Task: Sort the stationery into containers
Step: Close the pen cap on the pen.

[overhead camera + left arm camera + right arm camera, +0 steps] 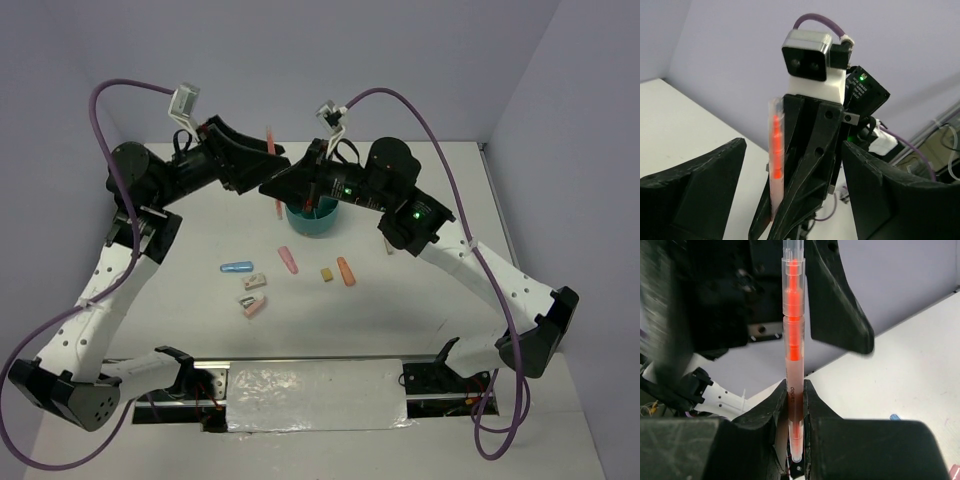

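My right gripper (270, 188) (795, 400) is shut on a translucent pen with an orange-pink core (793, 330) and holds it upright in the air, left of the round teal tub (322, 224). The pen also shows in the top view (271, 140) and in the left wrist view (775, 150). My left gripper (282, 162) (794, 165) is open, its wide-spread fingers (695, 185) on either side of the right gripper and the pen, not touching the pen. On the table lie a light-blue capsule (236, 268), a pink capsule (288, 260), an orange capsule (346, 271), a tan block (326, 273), a grey block (256, 282) and a pink-white block (255, 308).
The right gripper hangs over the tub's back rim and hides part of the inside. A small pinkish piece (389, 247) lies under the right arm. The purple back wall stands close behind both grippers.
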Tool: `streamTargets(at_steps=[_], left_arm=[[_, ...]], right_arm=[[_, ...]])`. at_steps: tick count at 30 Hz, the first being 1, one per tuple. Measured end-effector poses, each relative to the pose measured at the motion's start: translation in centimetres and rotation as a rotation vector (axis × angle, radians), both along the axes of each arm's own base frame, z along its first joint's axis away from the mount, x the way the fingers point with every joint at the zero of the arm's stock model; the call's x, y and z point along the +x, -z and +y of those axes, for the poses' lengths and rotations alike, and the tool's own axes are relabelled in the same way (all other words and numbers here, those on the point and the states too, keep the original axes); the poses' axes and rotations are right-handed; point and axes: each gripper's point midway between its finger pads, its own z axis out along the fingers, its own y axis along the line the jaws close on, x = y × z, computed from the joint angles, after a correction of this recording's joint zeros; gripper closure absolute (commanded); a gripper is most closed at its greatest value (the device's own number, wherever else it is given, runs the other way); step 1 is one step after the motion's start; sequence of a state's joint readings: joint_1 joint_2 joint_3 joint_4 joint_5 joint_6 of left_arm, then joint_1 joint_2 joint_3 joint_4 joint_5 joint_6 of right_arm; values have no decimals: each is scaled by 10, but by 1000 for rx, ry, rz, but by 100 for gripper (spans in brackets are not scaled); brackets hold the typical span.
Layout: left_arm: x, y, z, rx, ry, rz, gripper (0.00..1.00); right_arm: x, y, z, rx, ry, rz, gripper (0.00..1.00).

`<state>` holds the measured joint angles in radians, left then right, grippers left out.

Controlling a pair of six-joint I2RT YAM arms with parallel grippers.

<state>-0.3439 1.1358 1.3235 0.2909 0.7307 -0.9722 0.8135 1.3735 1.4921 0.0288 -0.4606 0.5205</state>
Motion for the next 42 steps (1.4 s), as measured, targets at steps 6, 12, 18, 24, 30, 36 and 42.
streamTargets(at_steps=[6,12,18,24,30,36,42], left_arm=[[7,-27,5,3,-63,-46,5],[20,-37,12,3,-126,-52,10],[30,-25,13,9,-142,-14,25],[33,-11,11,12,-127,33,50],[33,-5,9,19,-115,45,78],[37,-4,13,5,-130,40,100],[47,-9,28,-51,-227,15,100]], right_arm=[[2,11,-1,-38,13,17,100],[3,20,-1,-67,15,35,100],[3,24,-2,-85,16,38,100],[3,30,-3,-106,17,46,100],[4,28,-3,-111,25,45,100],[8,26,1,-141,23,63,100],[21,18,12,-201,-15,92,100]])
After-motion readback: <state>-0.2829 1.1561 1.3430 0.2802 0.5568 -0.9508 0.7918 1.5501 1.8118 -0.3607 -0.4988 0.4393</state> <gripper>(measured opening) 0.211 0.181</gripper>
